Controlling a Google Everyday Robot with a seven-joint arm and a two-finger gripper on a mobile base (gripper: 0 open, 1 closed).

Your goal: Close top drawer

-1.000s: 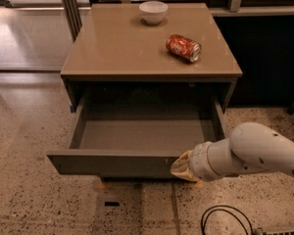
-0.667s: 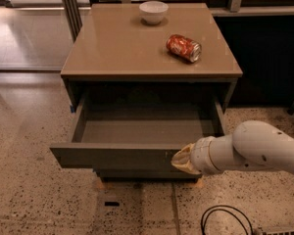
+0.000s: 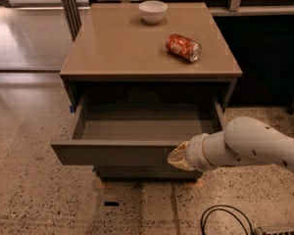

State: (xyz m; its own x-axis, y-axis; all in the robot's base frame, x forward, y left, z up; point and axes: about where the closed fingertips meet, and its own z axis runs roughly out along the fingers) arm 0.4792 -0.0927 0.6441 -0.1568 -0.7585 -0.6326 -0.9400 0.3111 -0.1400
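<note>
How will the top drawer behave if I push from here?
The drawer looks empty, so it is probably light and easy to slide. The gripper sits at its front, right of centre, so it may skew slightly. The can lies on its side on top; a hard stop might roll it.

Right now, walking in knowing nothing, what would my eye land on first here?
The top drawer stands pulled far out of the cabinet, its grey inside showing. A thick white robot arm reaches in from the right, with its gripper at the drawer's front panel. On the cabinet top a red can lies on its side, and a white bowl sits behind it.
</note>
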